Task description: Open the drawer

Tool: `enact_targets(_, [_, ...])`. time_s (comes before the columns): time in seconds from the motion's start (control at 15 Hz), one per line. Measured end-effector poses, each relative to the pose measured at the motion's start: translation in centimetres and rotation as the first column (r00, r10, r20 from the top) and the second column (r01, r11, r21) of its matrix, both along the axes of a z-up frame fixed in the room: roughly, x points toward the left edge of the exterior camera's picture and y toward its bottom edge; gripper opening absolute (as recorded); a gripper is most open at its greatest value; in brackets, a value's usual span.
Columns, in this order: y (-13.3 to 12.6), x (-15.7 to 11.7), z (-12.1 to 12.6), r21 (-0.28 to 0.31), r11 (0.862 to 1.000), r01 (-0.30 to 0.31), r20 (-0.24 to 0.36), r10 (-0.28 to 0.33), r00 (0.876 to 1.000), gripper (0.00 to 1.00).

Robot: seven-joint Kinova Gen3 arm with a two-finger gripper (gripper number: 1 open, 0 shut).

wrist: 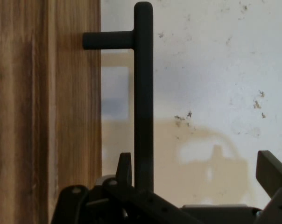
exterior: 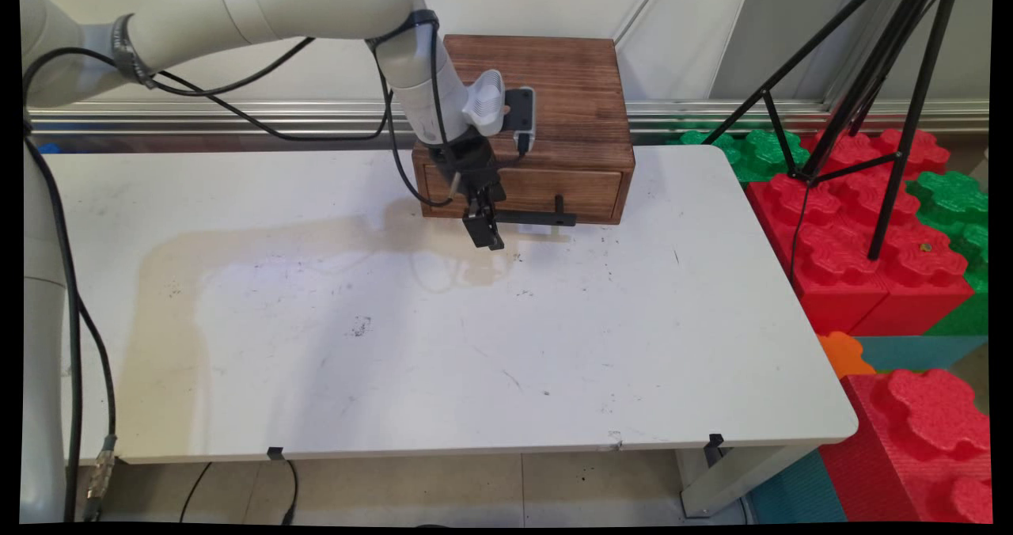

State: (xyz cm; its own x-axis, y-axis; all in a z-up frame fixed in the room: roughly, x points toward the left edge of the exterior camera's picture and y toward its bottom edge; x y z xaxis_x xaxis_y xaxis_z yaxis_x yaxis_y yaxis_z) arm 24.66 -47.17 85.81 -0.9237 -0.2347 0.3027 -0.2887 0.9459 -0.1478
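A white table [exterior: 443, 345], scuffed and crossed by the arm's pale tan shadow, stands before a light wall; red and green foam blocks [exterior: 878, 234] and a black tripod [exterior: 870, 84] crowd its right side. The arm reaches in from the left, and its gripper [exterior: 484, 230] hangs at the left end of the drawer handle [exterior: 532, 218].

In the hand view the fingers are spread wide, one finger [wrist: 124, 169] between the bar and the wood, the other [wrist: 271, 172] well out over the table, so the bar lies between them but nearer the inner one; whether that finger touches it I cannot tell.

The wooden drawer box [exterior: 546, 115] sits at the table's far edge, its drawer front [exterior: 526, 191] facing the camera and apparently closed. The box looks solid, stiff and fairly heavy. The handle is a slim, rigid, smooth dark bar, probably metal and a little slippery; its long axis runs left to right along the front, held off on short posts. Mid-bar seems the fairest hold.
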Motion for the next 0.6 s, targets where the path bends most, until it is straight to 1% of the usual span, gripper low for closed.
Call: enact_targets(0.6, [-1.2, -0.4, -2.2, 0.012, 0.999, 0.039, 0.031, -0.039, 0.999, 1.0])
